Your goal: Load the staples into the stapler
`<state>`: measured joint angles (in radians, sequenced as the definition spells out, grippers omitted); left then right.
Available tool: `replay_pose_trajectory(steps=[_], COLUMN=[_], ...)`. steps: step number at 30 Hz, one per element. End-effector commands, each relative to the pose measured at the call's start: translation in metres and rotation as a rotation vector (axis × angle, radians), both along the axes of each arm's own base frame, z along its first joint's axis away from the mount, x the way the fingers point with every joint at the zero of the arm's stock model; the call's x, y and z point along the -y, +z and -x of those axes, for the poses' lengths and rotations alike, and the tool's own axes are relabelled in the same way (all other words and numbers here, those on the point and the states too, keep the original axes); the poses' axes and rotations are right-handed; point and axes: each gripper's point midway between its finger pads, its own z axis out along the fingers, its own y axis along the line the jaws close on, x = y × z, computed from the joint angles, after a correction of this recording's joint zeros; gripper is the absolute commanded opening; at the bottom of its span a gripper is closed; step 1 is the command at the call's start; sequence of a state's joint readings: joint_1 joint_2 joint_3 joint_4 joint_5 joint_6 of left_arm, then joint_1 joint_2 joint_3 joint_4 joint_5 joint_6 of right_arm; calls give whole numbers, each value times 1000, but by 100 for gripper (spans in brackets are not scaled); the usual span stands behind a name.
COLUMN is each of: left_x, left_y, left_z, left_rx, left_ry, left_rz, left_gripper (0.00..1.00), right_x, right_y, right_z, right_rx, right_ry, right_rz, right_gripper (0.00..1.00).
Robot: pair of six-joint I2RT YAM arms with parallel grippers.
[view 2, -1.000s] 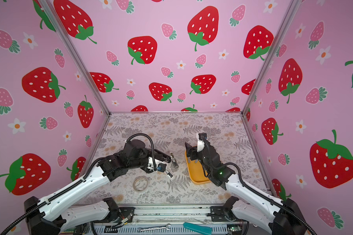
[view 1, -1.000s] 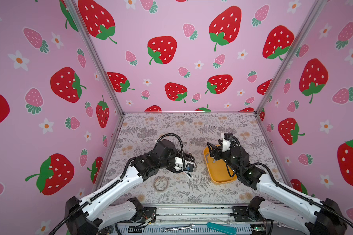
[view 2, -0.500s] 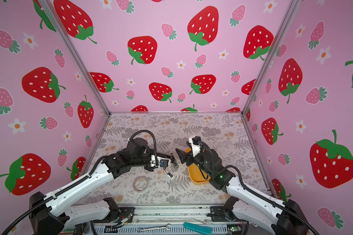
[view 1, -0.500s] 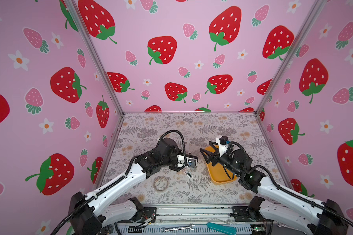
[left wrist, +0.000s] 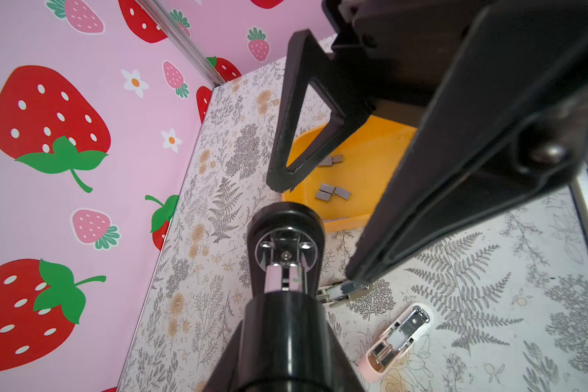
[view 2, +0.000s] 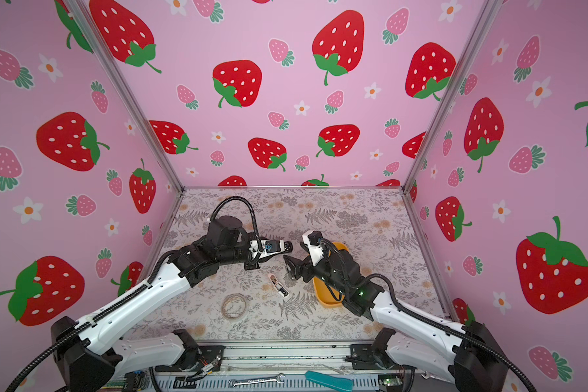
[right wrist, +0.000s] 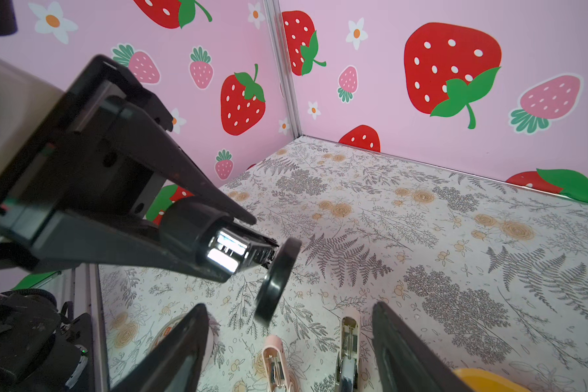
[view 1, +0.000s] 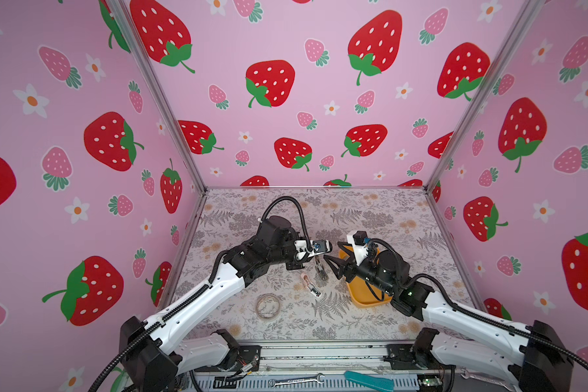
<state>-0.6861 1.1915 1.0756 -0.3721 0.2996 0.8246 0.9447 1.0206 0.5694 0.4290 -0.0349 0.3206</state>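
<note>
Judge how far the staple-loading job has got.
Done: pink stapler and second stapler lie open on the table. In hand: left claw grips a black tool; right claw hangs open over the staplers. Left: staples lie in the yellow tray, none picked up.

Several short flat grey metal staple strips [left wrist: 333, 194] lie loose in the shallow orange plastic tray [left wrist: 350, 222], while a small pale pink stapler [left wrist: 396, 339] and a small cream stapler [left wrist: 345, 291] lie just beside it on the floral tabletop [left wrist: 489, 271], metal tracks showing.

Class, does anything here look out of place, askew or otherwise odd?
The small pink plastic stapler and the small pale stapler lie splayed open on the floral table mat. In the yellow plastic tray, short grey staple strips lie scattered loose.
</note>
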Motion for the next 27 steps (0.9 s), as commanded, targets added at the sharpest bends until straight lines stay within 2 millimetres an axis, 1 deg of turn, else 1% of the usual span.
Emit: replay_pose_trajectory(steps=[1, 3, 5, 7, 9, 12, 15, 18, 19, 23, 25, 27], left_x=[8, 8, 8, 9, 9, 8, 8, 11, 13, 14, 14, 17], left_y=[34, 34, 29, 19, 14, 17, 24, 26, 26, 30, 28, 23], left_z=[1, 2, 4, 6, 5, -2, -5, -1, 1, 3, 6, 13], left_rx=[64, 66, 61, 72, 96, 125, 134, 147, 154, 168, 162, 154], left_ry=[-26, -31, -45, -59, -50, -10, 17, 15, 8, 8, -4, -46], left_rz=[107, 105, 80, 28, -9, -5, 18, 18, 12, 21, 20, 2], left_gripper=[0, 0, 0, 0, 0, 0, 0, 0, 0, 0, 0, 0], right_x=[0, 1, 2, 1, 1, 2, 0, -6, -7, -5, -3, -2], right_y=[11, 10, 9, 10, 10, 8, 0, -4, -5, -8, -8, -9], right_z=[-5, -7, -8, -7, -8, -10, -13, -14, -14, -15, -16, -15], right_rx=[-3, -5, -12, -21, -33, -45, -70, -99, -110, -133, -138, -147], right_ry=[-29, -42, -49, -43, -51, -64, -75, -62, -63, -81, -89, -90], right_rz=[-15, -15, -18, -28, -35, -35, -25, -21, -22, -36, -44, -51], right_gripper=[75, 73, 70, 66, 62, 59, 56, 52, 49, 44, 40, 37])
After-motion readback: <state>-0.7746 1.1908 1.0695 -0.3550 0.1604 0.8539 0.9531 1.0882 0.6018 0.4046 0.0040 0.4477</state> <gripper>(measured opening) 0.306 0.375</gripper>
